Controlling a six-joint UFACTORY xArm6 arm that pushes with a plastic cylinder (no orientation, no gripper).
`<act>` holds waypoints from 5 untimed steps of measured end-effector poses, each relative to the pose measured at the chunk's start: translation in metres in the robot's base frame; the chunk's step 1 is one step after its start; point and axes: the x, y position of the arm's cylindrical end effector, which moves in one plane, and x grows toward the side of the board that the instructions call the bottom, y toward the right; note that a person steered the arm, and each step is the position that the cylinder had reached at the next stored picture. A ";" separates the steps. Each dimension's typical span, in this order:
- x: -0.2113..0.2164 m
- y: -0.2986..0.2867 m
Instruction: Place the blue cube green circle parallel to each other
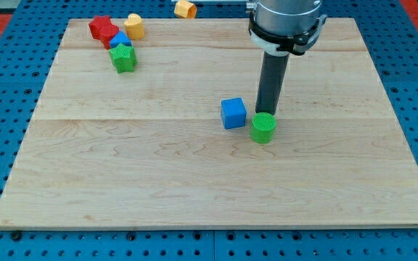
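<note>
The blue cube [233,113] sits near the middle of the wooden board [194,188]. The green circle [263,127], a short round block, lies just to the cube's right and slightly lower in the view, a small gap apart from it. My tip [265,112] comes down right behind the green circle, at its upper edge, and appears to touch it. The rod rises to the arm's grey collar [285,25] at the view's top.
At the board's upper left stand a red star-like block [103,29], a yellow block [134,26], a second blue block [120,40] and a green star-like block [123,58]. Another yellow block [186,9] lies off the board's top edge. Blue pegboard [6,109] surrounds the board.
</note>
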 end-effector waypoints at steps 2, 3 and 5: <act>0.005 0.073; 0.006 0.099; 0.045 0.112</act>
